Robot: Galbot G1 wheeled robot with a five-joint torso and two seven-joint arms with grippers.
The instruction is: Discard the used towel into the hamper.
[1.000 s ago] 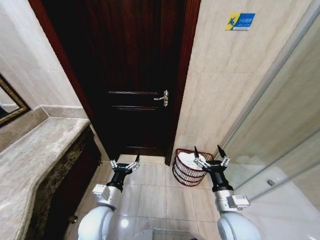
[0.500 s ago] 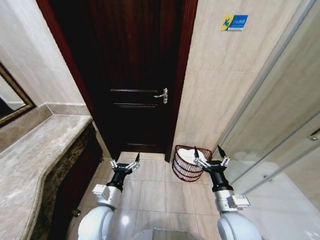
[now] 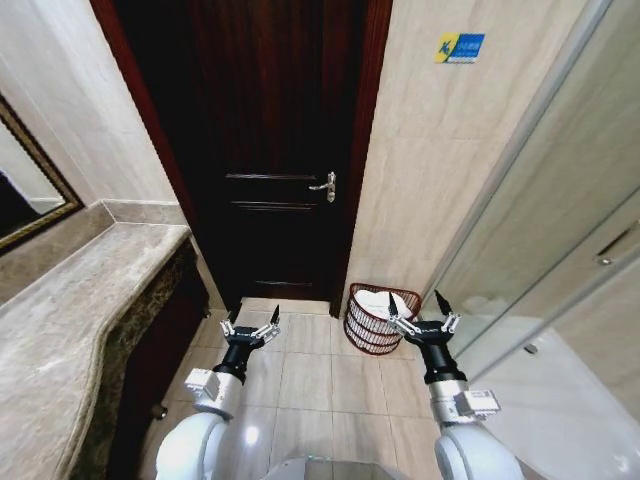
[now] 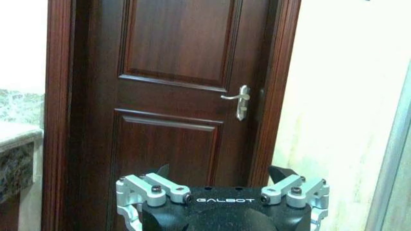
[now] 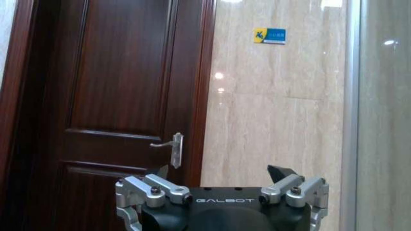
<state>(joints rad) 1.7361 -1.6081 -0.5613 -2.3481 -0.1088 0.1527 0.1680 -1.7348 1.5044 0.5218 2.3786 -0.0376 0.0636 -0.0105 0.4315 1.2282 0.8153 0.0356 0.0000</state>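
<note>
Hamper (image 3: 378,320): on the tiled floor against the wall, just right of the dark door (image 3: 275,150). We see something white lying inside it, most likely the towel (image 3: 385,304), though we cannot tell for certain.

Left gripper (image 3: 253,327): held low in front of us over the floor tiles, fingers spread, nothing between them.

Right gripper (image 3: 422,318): held low at the hamper's right side, near its rim, fingers spread, nothing between them.

Stone counter (image 3: 70,320): on our left, with a framed mirror (image 3: 25,190) above it.

Status: we judge the drop as done, since both grippers are bare and the white cloth sits in the hamper. Nothing appears left but to draw back.
</note>
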